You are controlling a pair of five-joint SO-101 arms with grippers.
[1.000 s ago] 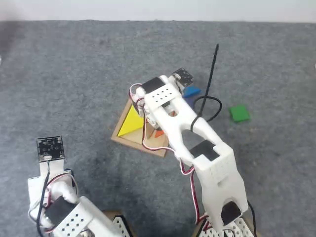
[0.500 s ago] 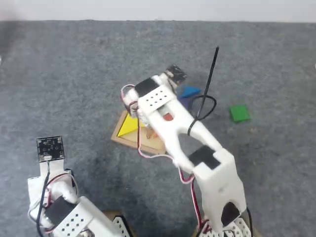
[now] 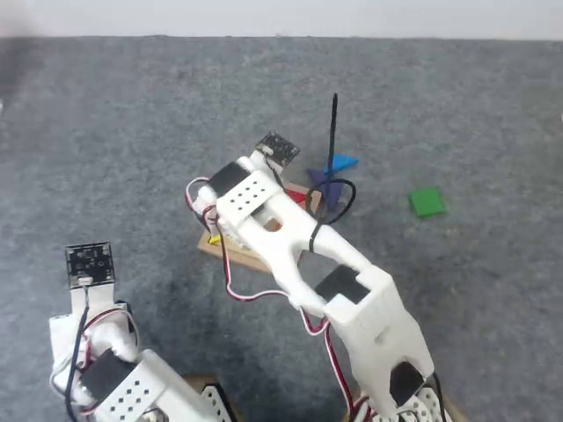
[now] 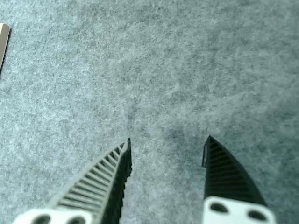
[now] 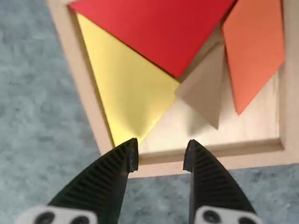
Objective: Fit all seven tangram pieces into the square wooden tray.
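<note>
Several pieces [image 5: 154,28] are seated in the tray [image 5: 224,149]; the right pincer [image 5: 161,142], slightly parted and empty, would next be needed at the green piece [image 3: 427,201]

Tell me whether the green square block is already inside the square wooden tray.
No, the green square block lies on the grey felt mat, well apart from the square wooden tray.
</note>
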